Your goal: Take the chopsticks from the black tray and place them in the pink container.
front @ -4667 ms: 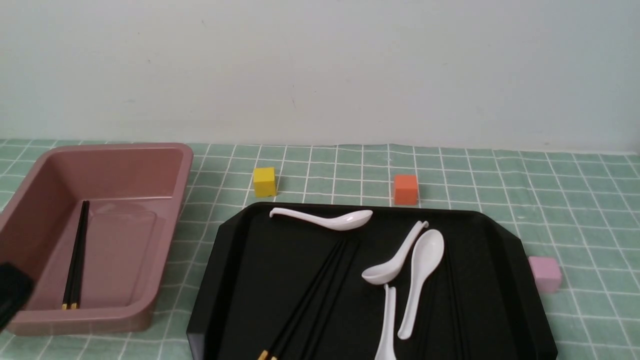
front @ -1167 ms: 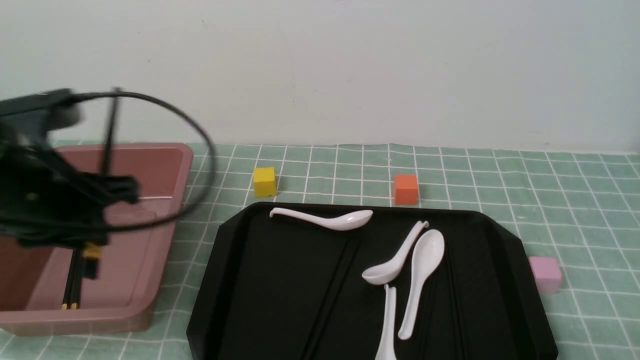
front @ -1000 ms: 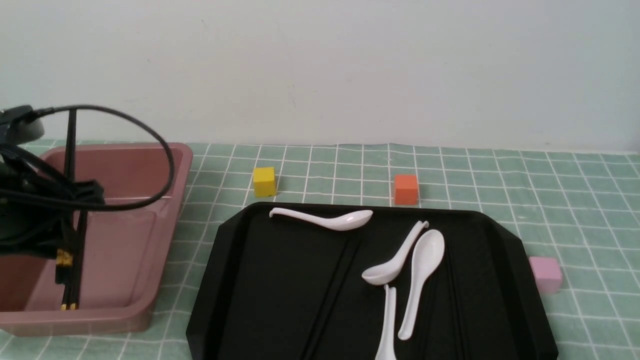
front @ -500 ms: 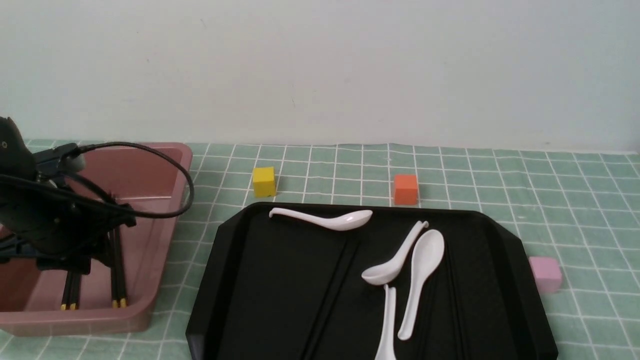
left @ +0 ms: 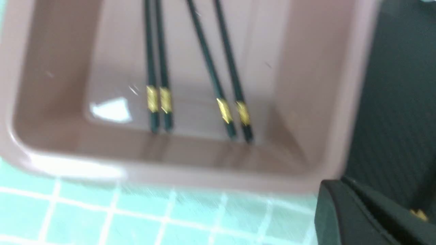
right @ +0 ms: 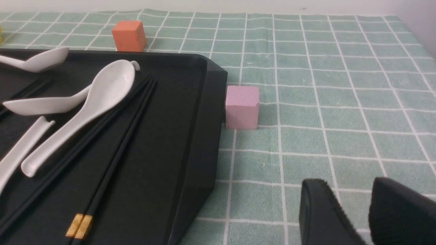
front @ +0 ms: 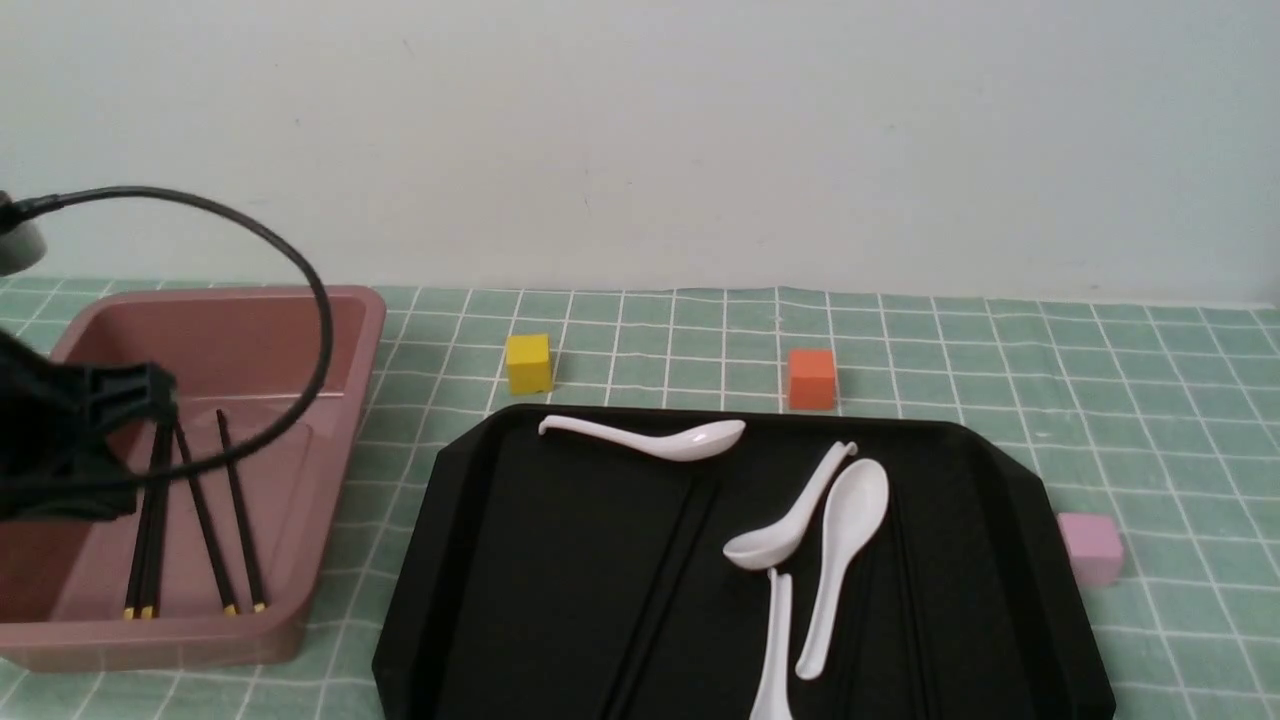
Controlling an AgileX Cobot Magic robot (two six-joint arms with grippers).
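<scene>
Four chopsticks (front: pixel 240 510) lie in the pink container (front: pixel 370 320), while a pair (right: pixel 116 149) on the black tray (right: pixel 190 119) (gold tips nearward) runs lengthwise nearest the right gripper (right: pixel 351 190), which hangs parted and empty.

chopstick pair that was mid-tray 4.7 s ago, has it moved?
Yes. The chopsticks went left off the black tray and now lie in the pink container, right of the older pair.

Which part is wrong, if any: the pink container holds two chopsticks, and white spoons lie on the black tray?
The count is wrong. The pink container holds four chopsticks, not two; the left wrist view shows them lying in two pairs on its floor. The rest stands: white spoons do lie on the black tray.
</scene>
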